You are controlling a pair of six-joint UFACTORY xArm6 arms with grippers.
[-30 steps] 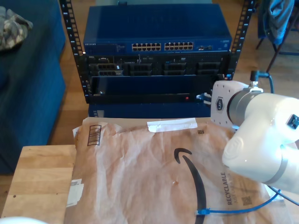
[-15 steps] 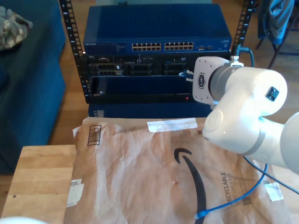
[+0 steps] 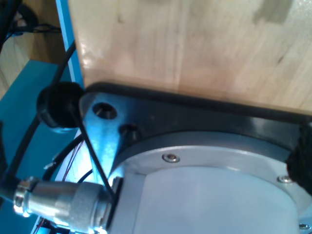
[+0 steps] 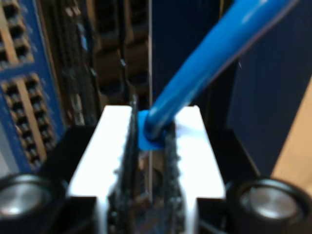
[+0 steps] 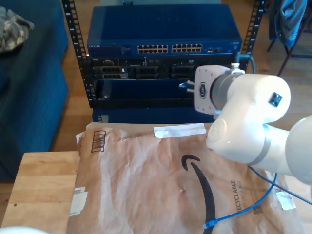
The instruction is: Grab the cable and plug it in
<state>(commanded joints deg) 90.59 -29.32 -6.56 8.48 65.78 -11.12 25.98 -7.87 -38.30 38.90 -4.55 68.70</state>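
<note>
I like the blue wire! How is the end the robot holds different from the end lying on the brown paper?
The held end is pinched between the fingers of my second gripper, up in the air in front of the rack. The loose end lies flat on the brown paper, touched by nothing. The held end's plug is mostly hidden; the loose end's plug shows plainly. Both belong to the same bright blue cable.

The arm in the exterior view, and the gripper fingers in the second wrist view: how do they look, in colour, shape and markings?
The arm has glossy white rounded shells joined by grey bands, a flat white end cap with a small dark logo, and a small dark square mark on one shell. My second gripper has white fingers with dark toothed inner pads, with two round silver-centred black parts beside them.
</note>
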